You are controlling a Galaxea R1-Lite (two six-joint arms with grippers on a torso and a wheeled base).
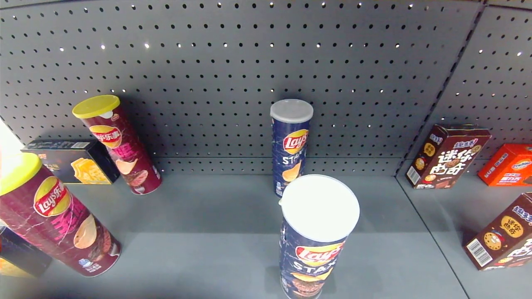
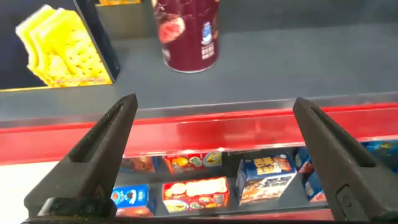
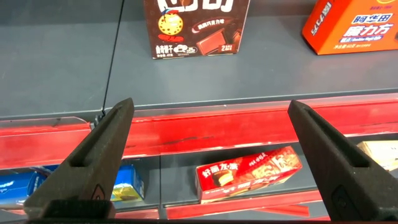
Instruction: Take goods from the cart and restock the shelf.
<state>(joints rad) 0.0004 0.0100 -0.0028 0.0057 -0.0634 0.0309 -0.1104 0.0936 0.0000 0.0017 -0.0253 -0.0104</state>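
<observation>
two blue chip cans [image 1: 319, 216] on shelf [image 1: 199, 245]

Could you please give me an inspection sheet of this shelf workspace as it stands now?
Surface: grey shelf, no spill seen.
Job's things: front blue can upright, rear blue can upright behind it, apart.
Clutter: near maroon can, far maroon can, black cracker box, brown boxes, orange box.
Hands: left hand and right hand both open, empty, facing the red edge strip.
Cables: nothing seen.
Surroundings: pegboard back wall; boxed goods on a lower shelf.
</observation>
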